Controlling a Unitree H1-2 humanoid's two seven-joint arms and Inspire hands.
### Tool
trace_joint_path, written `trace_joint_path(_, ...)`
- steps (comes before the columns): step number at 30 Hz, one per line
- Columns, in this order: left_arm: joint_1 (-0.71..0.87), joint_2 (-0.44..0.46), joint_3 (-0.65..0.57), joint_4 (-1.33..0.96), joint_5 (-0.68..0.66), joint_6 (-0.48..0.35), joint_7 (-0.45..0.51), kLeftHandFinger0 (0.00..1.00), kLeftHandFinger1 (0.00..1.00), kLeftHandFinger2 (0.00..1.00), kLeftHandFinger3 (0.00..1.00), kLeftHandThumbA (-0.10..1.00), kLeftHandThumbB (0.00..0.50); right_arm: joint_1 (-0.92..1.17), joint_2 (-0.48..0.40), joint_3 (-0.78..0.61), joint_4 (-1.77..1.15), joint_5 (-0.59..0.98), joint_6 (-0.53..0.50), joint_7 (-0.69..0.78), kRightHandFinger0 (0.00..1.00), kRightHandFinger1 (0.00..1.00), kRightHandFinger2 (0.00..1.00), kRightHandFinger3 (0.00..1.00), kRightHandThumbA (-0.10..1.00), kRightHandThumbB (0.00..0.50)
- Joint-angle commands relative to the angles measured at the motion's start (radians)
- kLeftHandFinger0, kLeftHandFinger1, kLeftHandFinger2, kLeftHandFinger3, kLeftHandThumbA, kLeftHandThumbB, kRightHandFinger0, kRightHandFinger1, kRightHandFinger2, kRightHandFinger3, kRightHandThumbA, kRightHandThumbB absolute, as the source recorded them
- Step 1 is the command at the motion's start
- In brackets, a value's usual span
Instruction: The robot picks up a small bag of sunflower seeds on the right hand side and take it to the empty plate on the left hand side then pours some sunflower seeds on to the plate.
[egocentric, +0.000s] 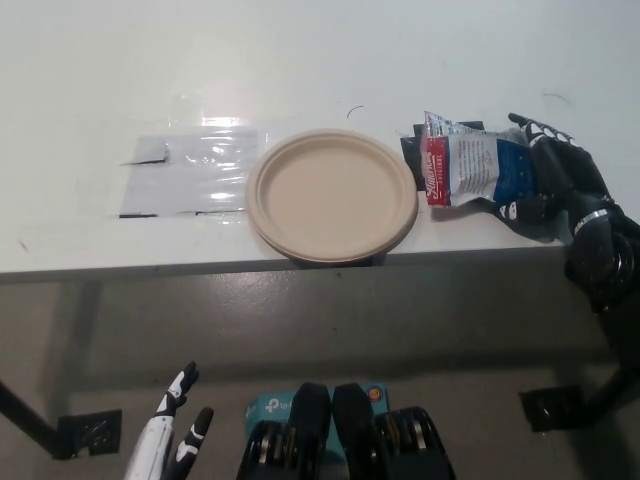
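left robot hand (170, 435): low beside the body, fingers spread, holding nothing | plate (332, 194): bare, at the desk (300, 60) front edge | seed bag (470, 170): flat just right of plate | right robot hand (555, 175): fingers open at bag's right end

White table (100, 60) with glare, grey floor (300, 330) below
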Motion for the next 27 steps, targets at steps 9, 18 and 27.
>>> trace_joint_path(9, 0.004, 0.003, -0.001, -0.022, 0.01, -0.015, 0.011, 1.0, 1.0, 1.0, 1.0, 1.0, 0.134, -0.094, 0.013, 0.017, 0.095, 0.012, -0.049, -0.052, 1.0, 1.0, 1.0, 1.0, 1.0, 0.259)
trace_joint_path(18, 0.0, 0.005, 0.001, -0.02, 0.002, -0.018, 0.009, 1.0, 1.0, 1.0, 1.0, 1.0, 0.134, -0.13, 0.02, 0.029, 0.165, 0.018, -0.081, -0.056, 1.0, 1.0, 1.0, 1.0, 1.0, 0.267)
trace_joint_path(27, -0.007, 0.004, -0.003, -0.012, 0.012, -0.027, 0.015, 1.0, 1.0, 1.0, 1.0, 1.0, 0.134, -0.153, 0.02, 0.053, 0.174, 0.008, -0.094, -0.05, 1.0, 1.0, 1.0, 1.0, 1.0, 0.302)
